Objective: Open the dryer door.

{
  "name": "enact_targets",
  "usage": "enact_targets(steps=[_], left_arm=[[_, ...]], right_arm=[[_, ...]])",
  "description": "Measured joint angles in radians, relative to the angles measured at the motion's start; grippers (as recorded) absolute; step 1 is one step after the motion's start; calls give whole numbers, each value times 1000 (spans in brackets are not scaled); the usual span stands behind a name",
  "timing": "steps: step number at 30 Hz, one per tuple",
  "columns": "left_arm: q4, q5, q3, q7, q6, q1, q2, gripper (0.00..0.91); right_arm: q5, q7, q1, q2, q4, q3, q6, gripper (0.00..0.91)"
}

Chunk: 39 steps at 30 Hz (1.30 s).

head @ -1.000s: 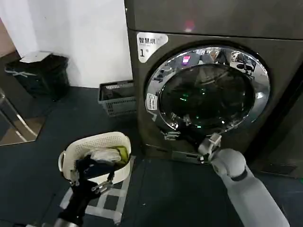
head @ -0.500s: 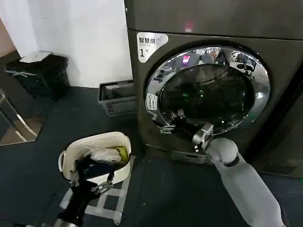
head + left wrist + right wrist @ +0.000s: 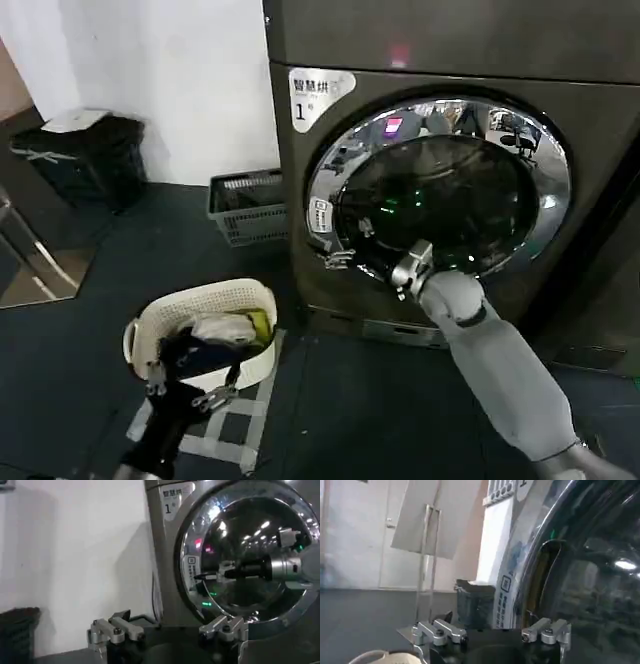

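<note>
dryer door [image 3: 440, 190] shut on dryer [image 3: 300, 260] | right gripper [image 3: 338, 258] spread wide at rim's 8 o'clock | left gripper [image 3: 190, 390] wide, idle over laundry basket [image 3: 205, 300] | risk: fingers skid off chrome, door stays latched

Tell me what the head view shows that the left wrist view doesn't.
Head view alone: the white laundry basket, the grey crate, and the left gripper low by the basket. Both: the right gripper, fingers open, at the chrome rim; the dryer door, shut, and the dryer corner label.
</note>
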Motion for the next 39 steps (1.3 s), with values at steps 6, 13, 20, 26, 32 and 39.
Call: enact_targets(steps=[6,13,20,26,32,39], left_arm=[[4,-3,0,-1,2,-3,1,907],[13,-30,-7,5,15,-19,11,907],[28,-122,-36,34,44,-55,44,907],[59,-205,-69,76,56,-118,99,907],[96,-284,-82,88,82,-185,164,907],[144,-381,-76,92,90,-255,252,907]], right_arm=[[25,-38,-24,-16,31,18,-15,907],[37,-110,-75,-40,85,54,-40,907],[51,-187,-124,-65,118,87,-14,907],[80,-288,-165,-89,141,112,-26,907],[86,-390,-201,-114,160,139,-20,907],[87,-489,-245,-149,187,174,7,907]])
